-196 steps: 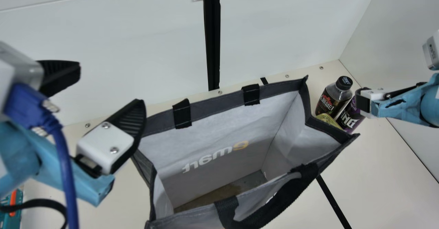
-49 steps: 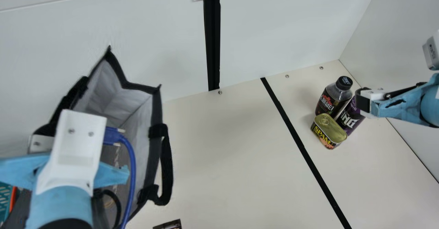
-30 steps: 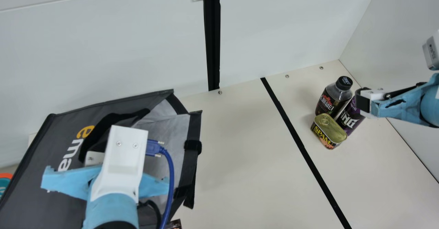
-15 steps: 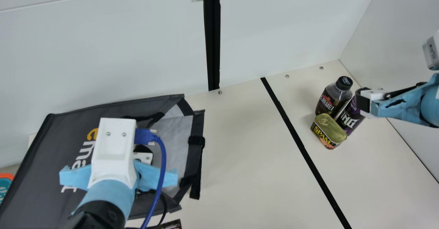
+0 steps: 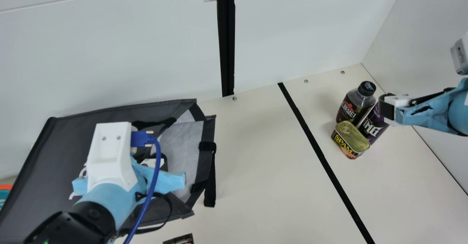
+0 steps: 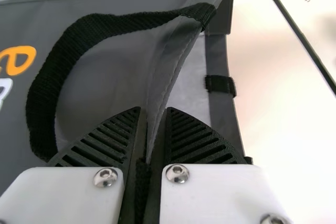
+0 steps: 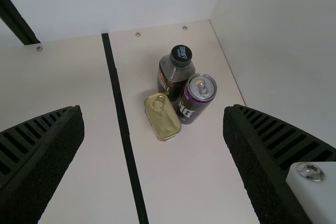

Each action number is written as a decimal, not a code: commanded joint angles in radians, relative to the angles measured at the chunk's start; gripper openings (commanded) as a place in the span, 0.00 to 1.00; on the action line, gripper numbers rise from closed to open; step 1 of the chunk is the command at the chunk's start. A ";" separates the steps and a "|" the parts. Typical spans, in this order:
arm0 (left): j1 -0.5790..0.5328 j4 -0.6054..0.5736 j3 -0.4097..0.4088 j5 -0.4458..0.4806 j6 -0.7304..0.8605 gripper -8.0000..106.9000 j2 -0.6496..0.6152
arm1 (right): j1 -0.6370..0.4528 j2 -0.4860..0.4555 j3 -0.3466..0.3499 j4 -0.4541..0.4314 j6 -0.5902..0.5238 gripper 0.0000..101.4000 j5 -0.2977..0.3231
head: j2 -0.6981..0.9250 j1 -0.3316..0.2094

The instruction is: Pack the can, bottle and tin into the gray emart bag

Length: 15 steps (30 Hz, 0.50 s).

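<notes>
The gray emart bag (image 5: 47, 171) lies on its side at the main view's left, mouth facing right. Over it is my left gripper (image 5: 153, 162), its fingertips hidden there; in the left wrist view my left gripper (image 6: 153, 113) is shut on a fold of the bag's rim (image 6: 173, 66). At the right, bottle (image 5: 356, 103), purple can (image 5: 373, 125) and golden-lidded tin (image 5: 350, 140) stand close together. Beside the can, partly in front of it, is my right gripper (image 5: 388, 108). In the right wrist view my right gripper (image 7: 155, 111) is open, its fingers wide apart with nothing between them.
A black tape line (image 5: 321, 156) crosses the cream table (image 5: 241, 171) between bag and items. White walls rise behind and at the right. A dark printed item (image 5: 179, 239) lies at the bottom edge, an orange and teal object (image 5: 5, 192) at far left.
The bag stood upright and open near the middle; it has been shifted left and tipped onto its side. My left gripper, open earlier, has shut on its rim. The right arm kept still.
</notes>
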 commanded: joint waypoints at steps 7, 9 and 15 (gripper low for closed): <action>0.058 -0.153 0.039 -0.077 0.083 0.16 -0.016 | 0.000 0.000 0.000 0.000 0.000 0.90 0.000 | -0.001 -0.023; 0.072 -0.188 0.047 -0.092 0.107 0.16 -0.021 | 0.000 0.000 0.000 0.000 0.000 0.90 0.000 | -0.001 -0.023; 0.104 -0.290 0.067 -0.120 0.182 0.16 -0.033 | 0.000 0.000 0.000 0.000 0.000 0.90 0.000 | -0.001 -0.023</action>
